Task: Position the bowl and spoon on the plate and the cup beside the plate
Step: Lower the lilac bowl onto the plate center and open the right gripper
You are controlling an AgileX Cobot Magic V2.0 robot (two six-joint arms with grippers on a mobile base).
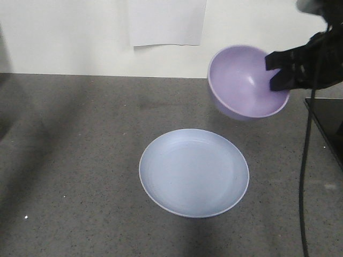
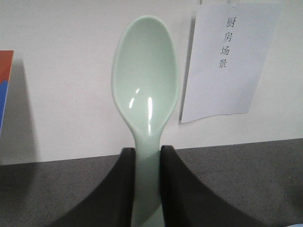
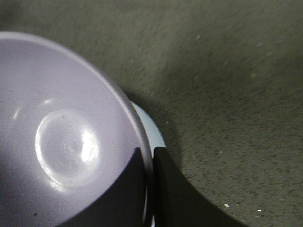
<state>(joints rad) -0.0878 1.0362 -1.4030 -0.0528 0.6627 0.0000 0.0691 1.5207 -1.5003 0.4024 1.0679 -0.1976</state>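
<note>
The lavender bowl (image 1: 244,83) hangs tilted in the air, up and to the right of the pale blue plate (image 1: 194,172), which lies flat on the grey counter. My right gripper (image 1: 278,72) is shut on the bowl's right rim, one finger inside and one outside. In the right wrist view the bowl (image 3: 61,137) fills the left half, a sliver of the plate (image 3: 150,125) shows under it, and the right gripper (image 3: 149,156) pinches the rim. My left gripper (image 2: 147,153) is shut on the handle of the mint-green spoon (image 2: 146,80), held upright facing the wall. The cup is out of view.
A white wall with a taped paper sheet (image 1: 167,21) bounds the counter at the back. A black flat object (image 1: 328,126) lies at the right edge, with a black cable (image 1: 305,176) hanging beside it. An orange and blue item (image 2: 4,85) shows at the left in the left wrist view.
</note>
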